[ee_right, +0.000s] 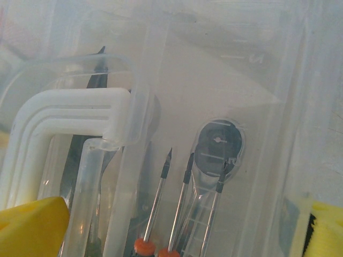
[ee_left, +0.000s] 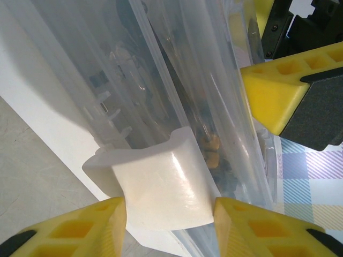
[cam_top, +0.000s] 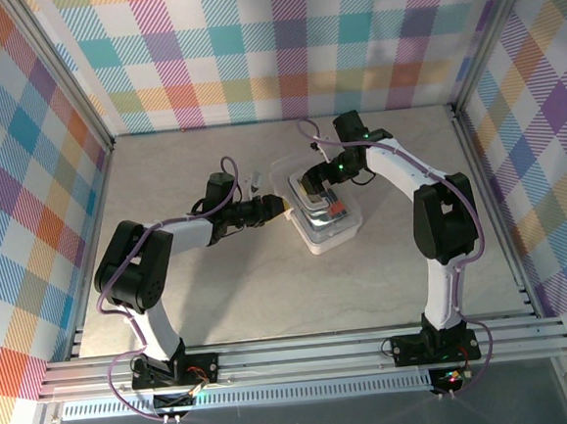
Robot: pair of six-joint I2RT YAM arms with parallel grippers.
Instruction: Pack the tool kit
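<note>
The translucent whitish case (cam_top: 328, 213) lies mid-table with its lid down. Through the lid I see the red-collared screwdrivers (ee_right: 161, 203) and the chrome ratchet (ee_right: 217, 147), beside the white handle (ee_right: 64, 115). A yellow bit, perhaps the pliers (ee_left: 211, 150), shows dimly through the case wall. My left gripper (ee_left: 170, 230) is at the case's left side (cam_top: 281, 207), its yellow fingers (ee_left: 69, 230) touching both sides of the white latch (ee_left: 166, 187). My right gripper (ee_right: 179, 230) hovers open just over the lid (cam_top: 311, 183), its fingers (ee_right: 32, 225) spread wide.
A small whitish part sits on the left arm's wrist. Checked walls and aluminium frame rails (cam_top: 489, 196) close in the table on all sides.
</note>
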